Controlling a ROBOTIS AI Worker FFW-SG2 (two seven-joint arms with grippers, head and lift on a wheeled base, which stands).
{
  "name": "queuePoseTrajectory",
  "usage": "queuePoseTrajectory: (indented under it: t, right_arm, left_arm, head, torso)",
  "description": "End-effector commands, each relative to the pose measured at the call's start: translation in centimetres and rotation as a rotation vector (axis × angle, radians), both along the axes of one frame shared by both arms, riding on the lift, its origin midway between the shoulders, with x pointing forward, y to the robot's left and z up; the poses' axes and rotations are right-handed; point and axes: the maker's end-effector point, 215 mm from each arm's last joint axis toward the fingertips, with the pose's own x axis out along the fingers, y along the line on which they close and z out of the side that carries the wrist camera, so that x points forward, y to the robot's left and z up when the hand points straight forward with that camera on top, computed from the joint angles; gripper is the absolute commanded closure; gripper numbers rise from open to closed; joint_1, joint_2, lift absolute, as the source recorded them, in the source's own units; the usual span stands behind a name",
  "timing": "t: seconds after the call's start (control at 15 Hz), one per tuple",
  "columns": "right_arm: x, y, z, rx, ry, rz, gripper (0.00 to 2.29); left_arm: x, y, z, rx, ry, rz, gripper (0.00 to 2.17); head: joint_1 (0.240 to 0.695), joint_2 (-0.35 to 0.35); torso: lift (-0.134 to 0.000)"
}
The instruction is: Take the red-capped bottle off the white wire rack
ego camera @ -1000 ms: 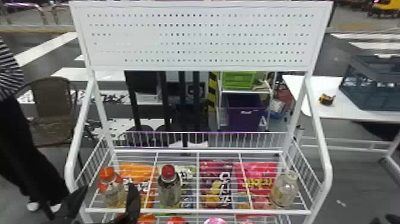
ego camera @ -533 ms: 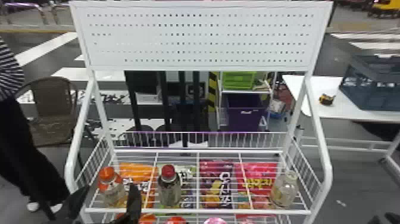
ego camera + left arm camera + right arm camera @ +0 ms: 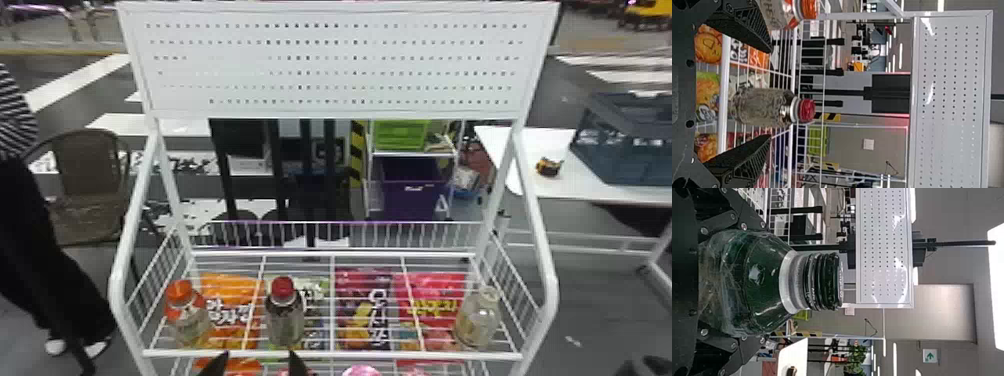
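The red-capped bottle stands upright on the white wire rack's upper shelf, left of the middle. Just in front of it, at the head view's bottom edge, is my open left gripper. In the left wrist view the fingers of my left gripper are spread to either side of the red-capped bottle, with gaps at both sides. Part of my right gripper shows at the head view's lower right corner. In the right wrist view my right gripper is closed around a dark green bottle.
An orange-capped bottle stands left of the red-capped one, and a clear bottle is at the shelf's right end. Snack bags show through the shelf wires. Side rails and a perforated panel frame the rack.
My left gripper has moved right and toward the bottom edge, from near the orange-capped bottle to before the red-capped one. More of the dark right gripper shows. The shelf's bottles have not moved.
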Motion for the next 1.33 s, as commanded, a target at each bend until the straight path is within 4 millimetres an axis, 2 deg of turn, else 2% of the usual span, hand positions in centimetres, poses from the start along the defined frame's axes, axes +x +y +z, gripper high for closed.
queuePoseTrajectory:
  t: [0.0, 0.27, 0.4, 1.0, 1.27]
  right_arm:
    - [0.0, -0.2, -0.3, 0.003, 0.006, -0.003, 0.57]
    - [-0.1, -0.3, -0.5, 0.003, 0.01, -0.005, 0.57]
    - [-0.2, -0.3, -0.4, 0.004, 0.008, -0.006, 0.57]
    - [-0.1, -1.3, -0.4, -0.008, 0.013, -0.02, 0.57]
    - [-1.0, -3.0, 0.4, -0.017, -0.006, -0.032, 0.57]
  left_arm:
    - [1.0, -2.5, -1.6, -0.025, -0.01, -0.024, 0.13]
    - [3.6, -3.7, -3.8, -0.01, -0.004, -0.017, 0.13]
    - [4.9, -3.4, -4.8, 0.003, -0.007, 0.01, 0.13]
    - [10.0, -2.6, -5.4, 0.019, -0.018, 0.04, 0.13]
    - [12.1, -1.1, -5.7, 0.022, -0.041, 0.065, 0.13]
  head:
    - [0.499, 0.0]
    - [0.499, 0.0]
    - [0.499, 0.0]
    - [0.499, 0.0]
    - [0.499, 0.0]
  torso:
    - [0.0]
    - [0.0]
    - [0.0]
    - [0.0]
    - [0.0]
